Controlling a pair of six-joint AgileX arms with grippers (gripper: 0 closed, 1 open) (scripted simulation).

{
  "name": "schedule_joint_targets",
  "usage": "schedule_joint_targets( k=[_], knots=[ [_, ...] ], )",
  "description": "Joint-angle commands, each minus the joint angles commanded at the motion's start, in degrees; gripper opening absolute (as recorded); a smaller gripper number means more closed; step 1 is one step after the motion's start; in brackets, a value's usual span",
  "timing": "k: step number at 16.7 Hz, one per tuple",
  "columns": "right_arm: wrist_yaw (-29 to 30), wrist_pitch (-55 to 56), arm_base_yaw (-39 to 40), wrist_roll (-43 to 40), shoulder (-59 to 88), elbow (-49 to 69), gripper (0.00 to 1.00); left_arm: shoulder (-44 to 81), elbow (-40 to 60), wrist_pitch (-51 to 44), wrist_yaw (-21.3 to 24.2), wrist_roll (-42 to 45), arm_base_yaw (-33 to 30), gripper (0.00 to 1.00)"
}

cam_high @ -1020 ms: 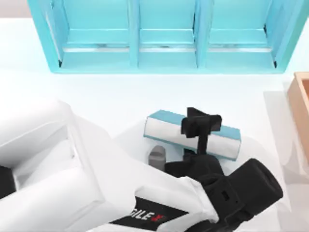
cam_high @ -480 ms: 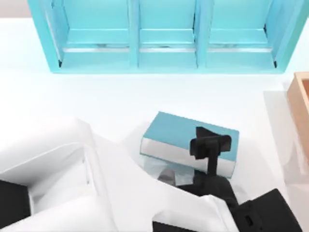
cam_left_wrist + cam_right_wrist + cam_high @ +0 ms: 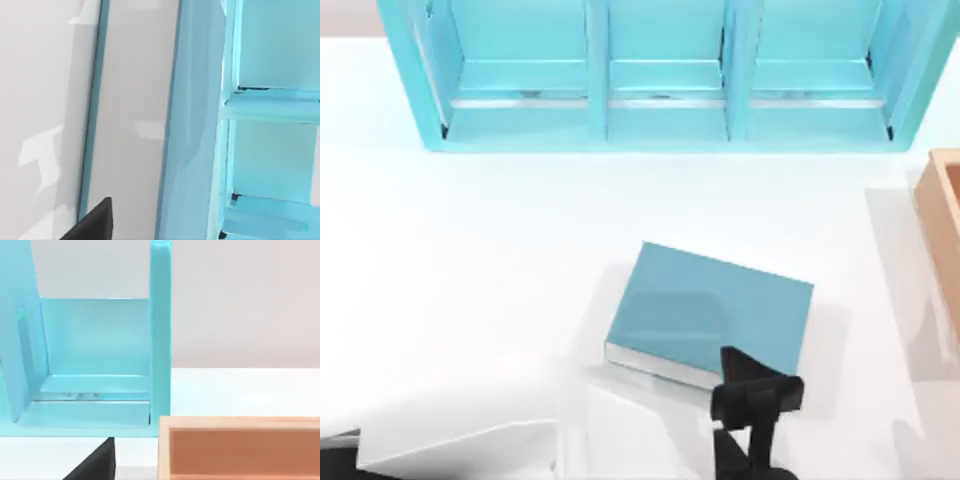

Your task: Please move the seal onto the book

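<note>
The book (image 3: 710,312) lies flat on the white table (image 3: 500,250) near the middle, teal cover up, with white page edges along its near side. My left arm (image 3: 470,440) reaches in from the near left corner. The black end of its gripper (image 3: 755,398) hovers just off the book's near right corner. A dark fingertip (image 3: 95,222) shows in the left wrist view. The seal is hidden. In the right wrist view a dark fingertip (image 3: 95,460) of my right gripper sits beside the wooden box.
A big light-blue shelf unit (image 3: 660,80) with compartments spans the far side of the table. An orange-tan wooden box (image 3: 945,230) stands at the right edge and also appears close by as the box (image 3: 240,447) in the right wrist view.
My left arm has drawn back toward the near edge, uncovering the book. The book showed its white page side up a second ago and now lies flat, cover up.
</note>
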Motion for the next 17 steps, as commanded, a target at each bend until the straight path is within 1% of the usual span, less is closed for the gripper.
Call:
schedule_joint_targets(
  k=[2, 4, 7, 9, 14, 17],
  knots=[
    [0.00, 0.00, 0.00, 0.00, 0.00, 0.00, 1.00, 0.42, 1.56, -9.68, -0.24, -8.39, -2.41, 1.00],
    [0.00, 0.00, 0.00, 0.00, 0.00, 0.00, 1.00, 0.67, 2.85, -17.13, -0.53, -15.15, -4.41, 1.00],
    [0.00, 0.00, 0.00, 0.00, 0.00, 0.00, 1.00, 0.83, 4.11, -23.84, -0.96, -21.59, -6.39, 1.00],
    [0.00, 0.00, 0.00, 0.00, 0.00, 0.00, 1.00, 0.85, 4.38, -25.20, -1.07, -22.93, -6.81, 1.00],
    [0.00, 0.00, 0.00, 0.00, 0.00, 0.00, 1.00, 0.75, 4.26, -25.14, -1.02, -22.86, -6.51, 1.00],
    [0.00, 0.00, 0.00, 0.00, 0.00, 0.00, 1.00, -1.54, 1.74, -24.45, -0.03, -19.92, -5.20, 1.00]
  ],
)
